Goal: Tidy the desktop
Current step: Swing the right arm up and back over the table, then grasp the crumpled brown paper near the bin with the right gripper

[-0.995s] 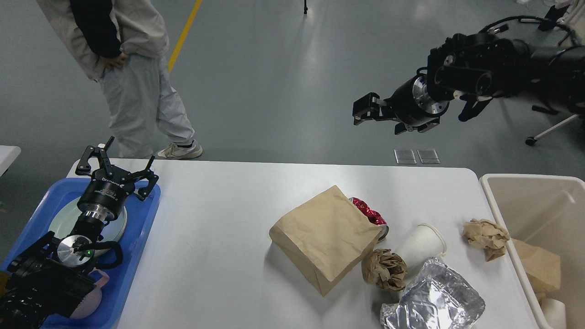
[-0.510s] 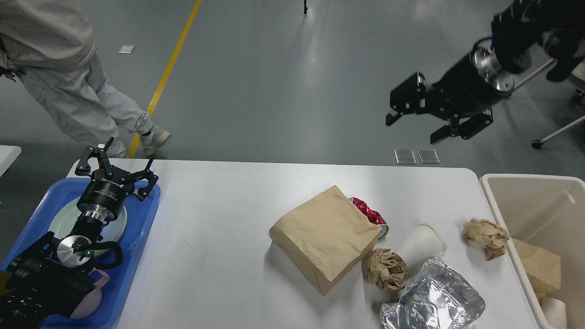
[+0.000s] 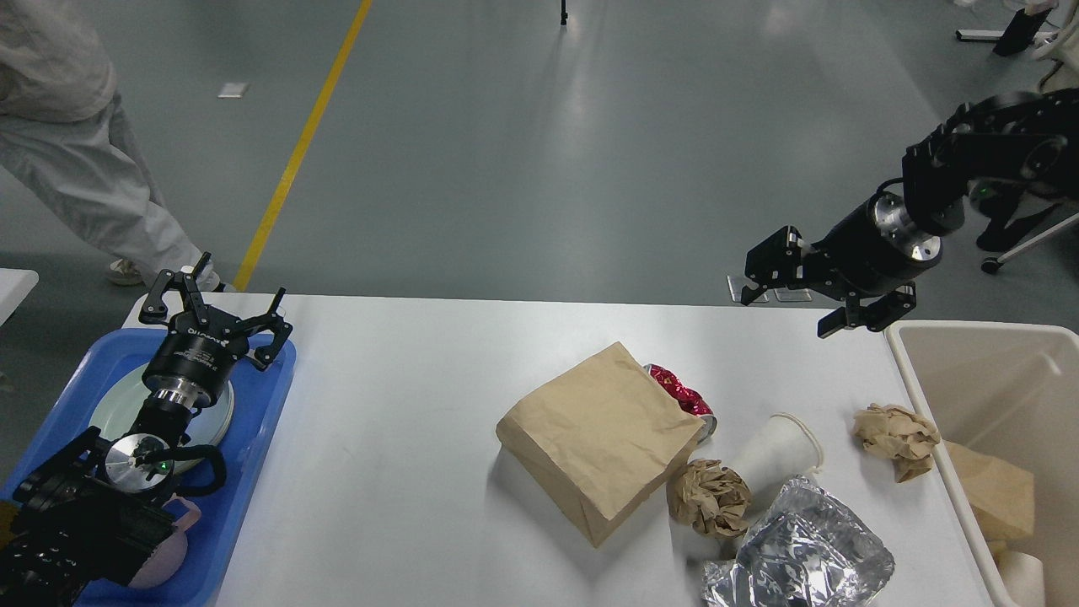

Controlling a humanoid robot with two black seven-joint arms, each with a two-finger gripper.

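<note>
Desktop [image 3: 405, 472]: large white tabletop filling the lower half of the view, with the blue tray at its left end and the beige bin at its right.

Nearest, right of centre: crumpled foil sheet [image 3: 797, 561] at the near edge. Just beyond it, a balled brown paper wad [image 3: 710, 497] and a white paper cup [image 3: 775, 455] lying on its side, the two close together.

Centre: brown paper bag [image 3: 600, 438], lying flat, partly covering a red-patterned can [image 3: 681, 396] at its far right corner.

Right: second crumpled brown paper [image 3: 898, 437], just beside the beige bin [image 3: 969, 346]; the bin holds brown paper and a white cup.

Left: blue tray [image 3: 261, 421] with a pale plate [image 3: 110, 413] and a pink item near its near edge. Left gripper [image 3: 215, 308] hangs over the tray's far end, fingers spread, holding nothing.

Far right: right gripper [image 3: 797, 295] raised over the desktop's far right corner, fingers apart, empty.

Far left: person in pale clothing [image 3: 76, 160] on the grey floor, beside a yellow line [image 3: 295, 156].
</note>
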